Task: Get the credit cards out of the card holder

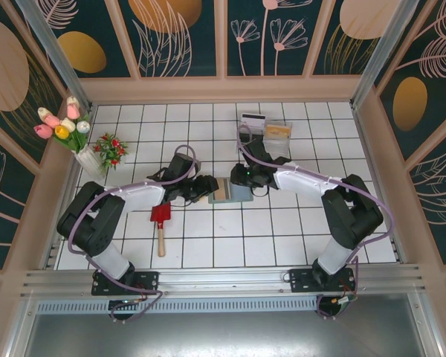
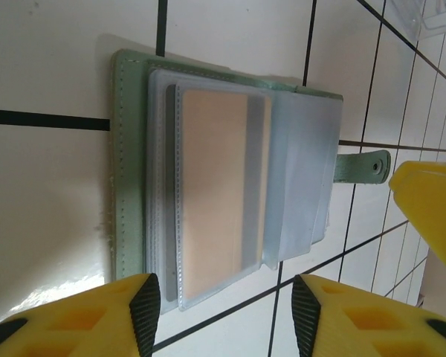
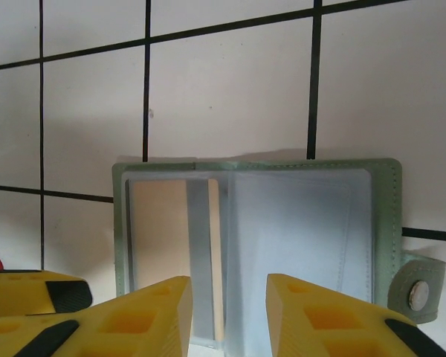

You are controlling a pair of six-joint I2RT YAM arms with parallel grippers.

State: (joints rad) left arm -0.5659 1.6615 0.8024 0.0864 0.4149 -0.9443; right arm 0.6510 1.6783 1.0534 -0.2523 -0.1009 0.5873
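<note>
Top external: striped card (image 1: 253, 120) lay out, one o'clock from card holder (image 1: 227, 192); tan card (image 2: 215, 190) sat pocketed; left gripper (image 2: 219, 316) and right gripper (image 3: 227, 316) spread.

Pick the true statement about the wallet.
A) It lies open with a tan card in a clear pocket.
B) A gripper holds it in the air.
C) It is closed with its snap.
A: the wallet lies open on the tiles, and a tan card sits in its clear pocket.
</note>
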